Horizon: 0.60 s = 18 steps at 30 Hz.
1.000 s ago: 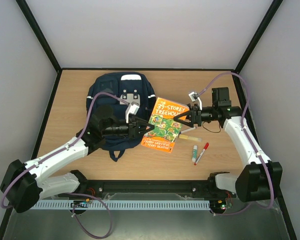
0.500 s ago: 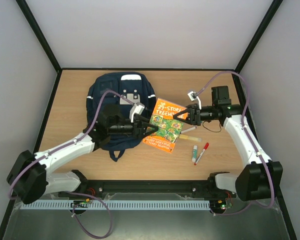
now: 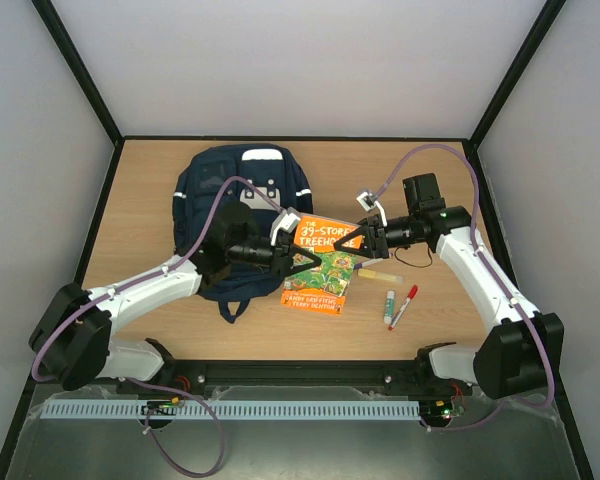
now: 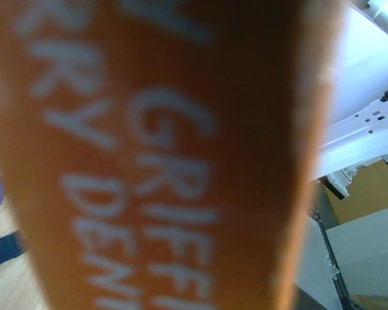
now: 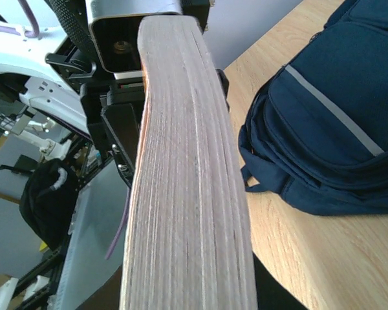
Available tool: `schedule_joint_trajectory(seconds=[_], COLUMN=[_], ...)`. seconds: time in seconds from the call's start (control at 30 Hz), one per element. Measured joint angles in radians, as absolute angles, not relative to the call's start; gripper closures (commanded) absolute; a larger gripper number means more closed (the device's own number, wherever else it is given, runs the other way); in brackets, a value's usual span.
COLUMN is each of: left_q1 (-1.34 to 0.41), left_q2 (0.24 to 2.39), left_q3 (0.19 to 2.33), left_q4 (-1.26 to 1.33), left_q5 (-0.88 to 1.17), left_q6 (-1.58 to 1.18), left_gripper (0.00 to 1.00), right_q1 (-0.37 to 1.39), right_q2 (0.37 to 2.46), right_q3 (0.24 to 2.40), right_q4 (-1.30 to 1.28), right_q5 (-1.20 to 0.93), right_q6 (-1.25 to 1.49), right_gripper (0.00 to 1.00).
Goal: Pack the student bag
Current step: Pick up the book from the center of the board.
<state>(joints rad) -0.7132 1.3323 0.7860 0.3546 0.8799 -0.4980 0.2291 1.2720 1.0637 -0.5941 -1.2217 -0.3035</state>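
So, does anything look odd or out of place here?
Yes: the orange book is off the table, gripped at opposite edges by the left pincer and the right pincer, and it bows sideways in the right wrist view.

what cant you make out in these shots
Left wrist: the blurred book fills the frame, hiding whether the left gripper grips.
Right wrist: the book's pages block the table ahead.
Top: the left arm covers part of the student bag; small items beside the book are too small to name.

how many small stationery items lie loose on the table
4, right of the orange paperback book: purple-ended white marker, pale yellow bar, white-and-green tube, red-and-white marker. More may hide beneath it.
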Motion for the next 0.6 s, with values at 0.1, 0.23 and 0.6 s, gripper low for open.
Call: schedule_joint_trajectory(seconds=[0.1, 0.23, 0.6], left_q1=[-0.714, -0.714, -0.678], left_q2=[1.332, 1.332, 1.195], left_q3=[0.787, 0.787, 0.717], left_q4=[0.362, 0.361, 0.414], left_q5=[0.895, 0.894, 0.83], left_q6=[-0.495, -0.499, -0.588], left_gripper=[0.95, 0.98, 0.98], right_q1=[0.231, 0.231, 0.231], right_q2=[1.275, 1.274, 1.222], right_q3=[1.069, 1.069, 1.06], right_q4=[-0.604, -0.603, -0.473], right_q5=[-1.223, -1.219, -1.235], right_q6=[-0.311, -0.305, -0.205], right_gripper=[0.9, 0.53, 0.44])
